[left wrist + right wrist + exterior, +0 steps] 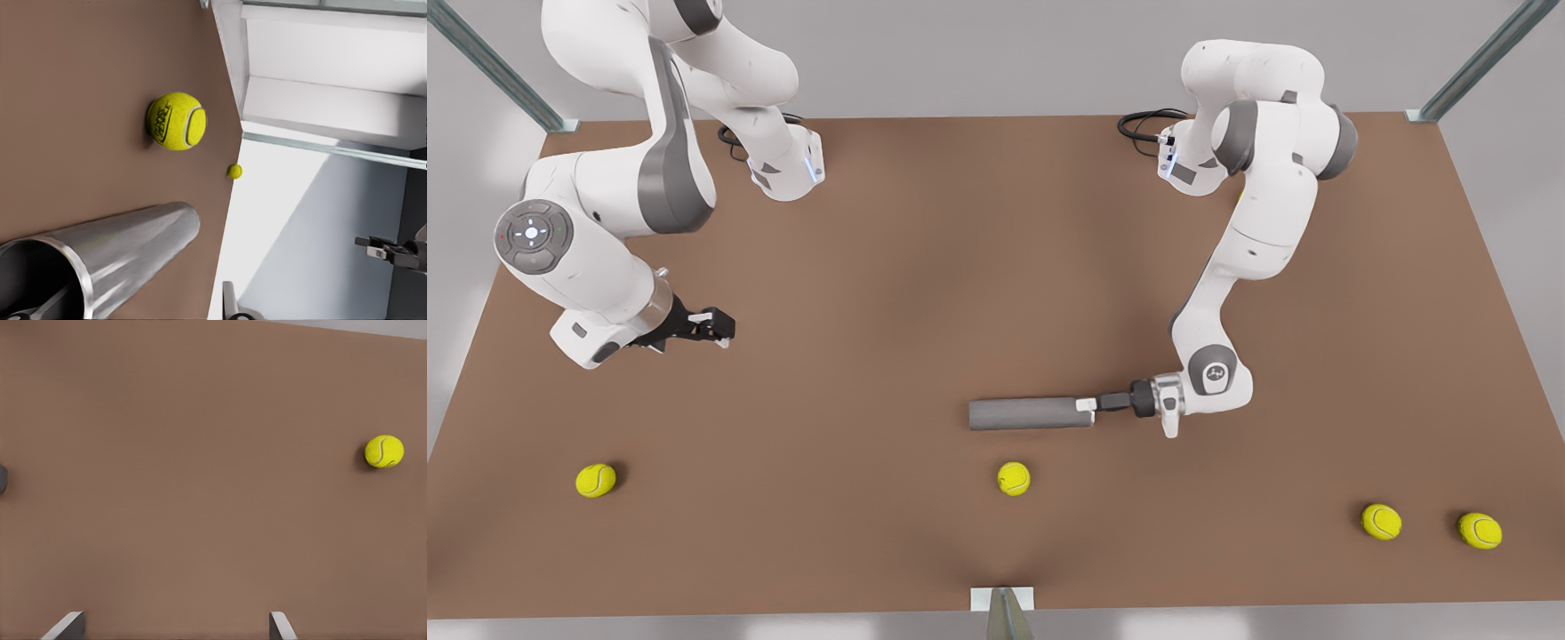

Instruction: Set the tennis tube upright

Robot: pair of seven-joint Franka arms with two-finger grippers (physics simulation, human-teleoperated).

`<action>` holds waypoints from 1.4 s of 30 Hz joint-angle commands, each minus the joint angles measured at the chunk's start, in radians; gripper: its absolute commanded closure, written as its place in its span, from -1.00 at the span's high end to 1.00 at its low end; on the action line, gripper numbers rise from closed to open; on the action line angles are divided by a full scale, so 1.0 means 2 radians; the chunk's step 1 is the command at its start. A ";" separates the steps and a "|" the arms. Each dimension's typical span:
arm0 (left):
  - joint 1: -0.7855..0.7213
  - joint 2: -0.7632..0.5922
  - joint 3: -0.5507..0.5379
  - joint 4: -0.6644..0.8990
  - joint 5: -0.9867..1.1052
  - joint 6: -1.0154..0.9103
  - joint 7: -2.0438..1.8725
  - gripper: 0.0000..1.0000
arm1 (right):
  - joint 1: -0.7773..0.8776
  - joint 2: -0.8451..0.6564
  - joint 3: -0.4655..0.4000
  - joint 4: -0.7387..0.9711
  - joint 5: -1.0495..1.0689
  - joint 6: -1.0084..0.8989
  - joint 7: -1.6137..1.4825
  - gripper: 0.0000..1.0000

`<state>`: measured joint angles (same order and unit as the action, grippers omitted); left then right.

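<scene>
The tennis tube (1032,413) is a dark-grey cylinder lying on its side on the brown table (925,267), a little to the front view's right of the middle. My left gripper (1089,406) is at the end of the tube that points to the front view's right. In the left wrist view the tube (127,247) shows its open mouth close up. The left gripper (133,310) is open and straddles the rim, with one finger inside the mouth and the other outside, apart from the wall. My right gripper (720,331) waits open above bare table at the front view's left, as the right wrist view confirms (173,627).
Several yellow-green tennis balls lie along the near side of the table: one at the front view's left (596,480), one just in front of the tube (1014,478) and two at the right (1381,521) (1480,531). The nearest ball (177,121) lies just in front of the tube, near its far end.
</scene>
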<state>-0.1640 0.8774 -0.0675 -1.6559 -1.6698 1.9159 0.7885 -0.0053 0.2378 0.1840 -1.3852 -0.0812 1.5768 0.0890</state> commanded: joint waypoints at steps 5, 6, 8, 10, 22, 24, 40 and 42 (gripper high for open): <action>-0.001 0.000 0.000 0.001 0.000 0.000 0.000 0.35 | 0.000 0.000 0.000 0.000 0.000 0.000 0.000 1.00; -0.001 0.000 0.000 0.001 0.002 0.000 0.000 0.30 | 0.000 0.000 0.000 0.000 0.000 0.000 0.000 1.00; -0.001 0.001 0.000 0.001 0.002 0.000 0.000 0.18 | 0.000 0.000 0.000 0.000 0.000 0.000 0.000 1.00; -0.002 0.002 0.000 0.001 0.002 0.000 0.000 0.06 | 0.000 0.000 0.000 0.000 -0.001 0.000 0.000 1.00; -0.001 0.002 -0.004 0.005 0.007 -0.005 -0.006 -0.57 | 0.000 0.001 0.000 0.000 -0.002 0.000 0.000 1.00; 0.000 0.001 -0.004 0.005 0.007 -0.006 -0.007 -0.57 | 0.001 0.001 0.000 0.000 -0.002 0.000 0.001 1.00; 0.001 -0.014 -0.002 0.013 0.029 -0.011 -0.023 -0.57 | -0.001 0.003 0.000 0.001 -0.002 0.000 0.002 1.00; 0.002 -0.021 0.000 0.013 0.046 -0.011 -0.024 -0.57 | 0.002 0.003 0.000 0.000 -0.002 0.000 0.002 1.00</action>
<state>-0.1582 0.8276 -0.0644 -1.6305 -1.5968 1.8948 0.7407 0.0018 0.2439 0.1841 -1.3852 -0.0845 1.5763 0.0944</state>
